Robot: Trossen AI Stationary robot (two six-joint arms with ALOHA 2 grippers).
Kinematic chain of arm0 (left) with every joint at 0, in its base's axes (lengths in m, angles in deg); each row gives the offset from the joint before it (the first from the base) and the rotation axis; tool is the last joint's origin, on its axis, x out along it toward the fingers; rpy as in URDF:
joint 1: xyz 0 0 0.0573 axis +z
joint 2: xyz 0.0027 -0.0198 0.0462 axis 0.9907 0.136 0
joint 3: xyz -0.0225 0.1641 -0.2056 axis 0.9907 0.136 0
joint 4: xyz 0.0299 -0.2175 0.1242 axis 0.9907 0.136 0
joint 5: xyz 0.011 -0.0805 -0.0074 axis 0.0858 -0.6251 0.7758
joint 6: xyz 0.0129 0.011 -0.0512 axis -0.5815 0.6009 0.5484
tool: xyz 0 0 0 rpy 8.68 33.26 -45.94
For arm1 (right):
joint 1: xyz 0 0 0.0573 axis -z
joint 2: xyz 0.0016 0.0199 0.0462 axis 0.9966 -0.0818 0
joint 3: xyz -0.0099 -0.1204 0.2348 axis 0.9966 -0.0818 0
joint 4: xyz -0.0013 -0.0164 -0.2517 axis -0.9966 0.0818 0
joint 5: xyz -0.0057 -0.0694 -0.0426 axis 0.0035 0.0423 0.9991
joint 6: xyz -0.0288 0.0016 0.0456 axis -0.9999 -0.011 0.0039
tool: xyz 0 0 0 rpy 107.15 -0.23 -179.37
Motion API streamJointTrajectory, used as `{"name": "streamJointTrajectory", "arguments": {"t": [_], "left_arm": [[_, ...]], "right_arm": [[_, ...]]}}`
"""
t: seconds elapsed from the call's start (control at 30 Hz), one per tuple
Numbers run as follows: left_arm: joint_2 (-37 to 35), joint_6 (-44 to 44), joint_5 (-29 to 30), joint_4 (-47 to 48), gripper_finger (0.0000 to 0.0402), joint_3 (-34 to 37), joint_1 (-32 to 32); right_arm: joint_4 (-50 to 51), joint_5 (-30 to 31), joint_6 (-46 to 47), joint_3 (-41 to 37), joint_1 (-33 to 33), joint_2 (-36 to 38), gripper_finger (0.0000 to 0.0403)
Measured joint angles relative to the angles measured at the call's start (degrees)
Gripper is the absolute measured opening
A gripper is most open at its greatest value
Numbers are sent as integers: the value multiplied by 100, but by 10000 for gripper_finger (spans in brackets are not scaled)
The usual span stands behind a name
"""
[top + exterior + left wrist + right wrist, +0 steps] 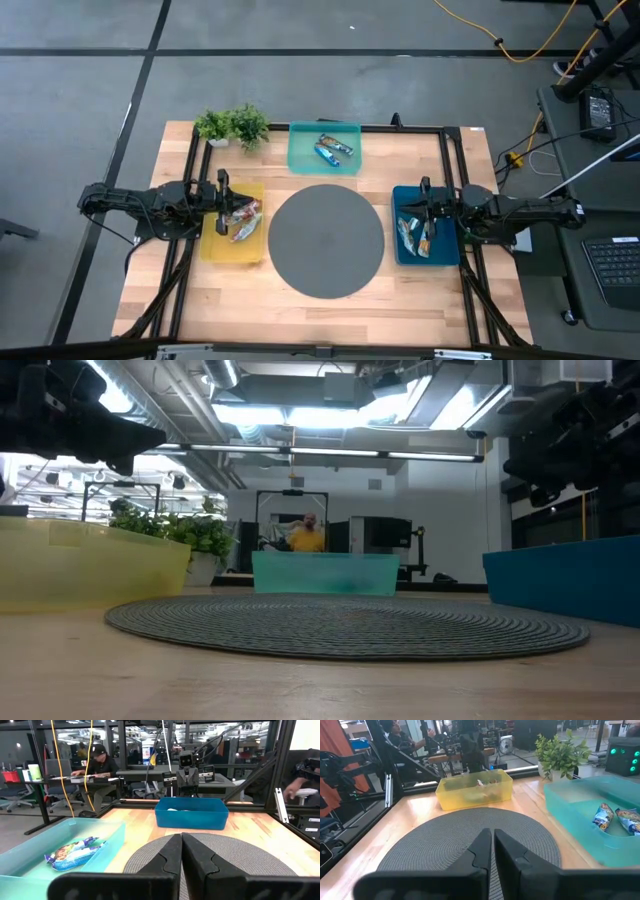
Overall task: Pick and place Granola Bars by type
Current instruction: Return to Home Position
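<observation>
**Both arms sit over their own trays, fingers empty, every bar binned**

The left gripper (181, 854) has its fingers pressed together on nothing. In the high view it sits over a corner of the yellow tray (209, 250). The red-multicoloured granola bars (243, 220) lie slanted just ahead of it and below.

The right gripper (492, 851) has its fingers pressed together too, and also holds nothing. It sits over the edge of the dark-blue tray (398, 256), where the silvery bars (414, 235) lie roughly along the tray's length.

Between the arms, no bar shows on the round mat (327, 240) or on the bare worktop (300, 315). Farthest off, the blue bars (333, 150) lie in the teal tray (295, 166), about as far from one arm as from the other.

I judge there is nothing left to grasp, so the coming move should only need each arm to clear its own tray rim.
</observation>
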Motion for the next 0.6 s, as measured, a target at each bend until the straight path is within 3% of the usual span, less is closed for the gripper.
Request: {"name": "streamJointTrajectory", "arguments": {"t": [0.6], "left_arm": [[0,0,0,0,3,0,-2]], "right_arm": [[1,0,-2,0,0,0,26]]}}
